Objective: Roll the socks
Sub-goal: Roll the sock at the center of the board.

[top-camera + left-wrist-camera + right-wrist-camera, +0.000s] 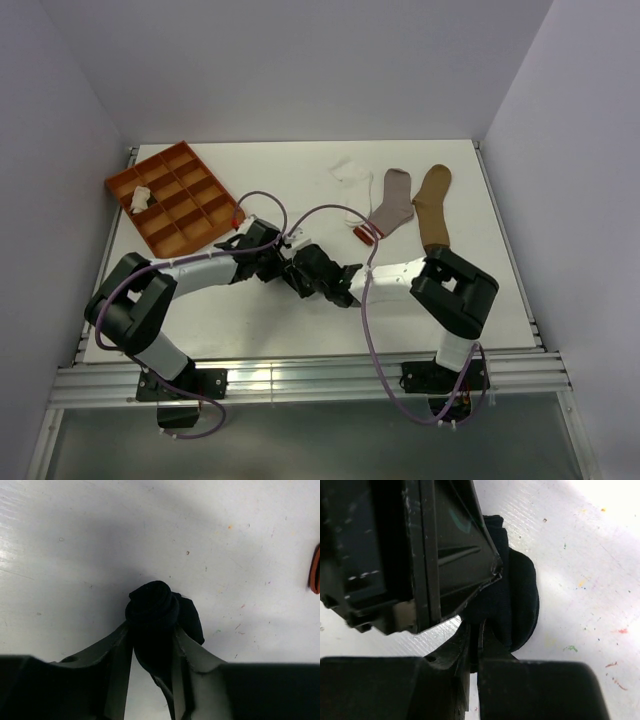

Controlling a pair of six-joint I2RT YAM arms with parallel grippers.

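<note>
Grip: your left gripper (152,628), fingers opening around the rolled plain black fabric sock (152,602) mid white table (280,190) | your right gripper (475,635), fingers pressed together at its edge | beyond: plain white sock (352,172), grey sock with red-striped cuff (393,203), plain tan sock (433,205), all flat, unrolled.

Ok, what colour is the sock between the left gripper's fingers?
Plain black: the sock sits bunched in the left gripper; the left wrist view shows it best.

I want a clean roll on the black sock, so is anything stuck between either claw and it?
Nothing visible is. The black sock sits bunched directly in the left claw, and the right claw is closed on its edge. The left claw's body crowds beside the right one, not between.
</note>
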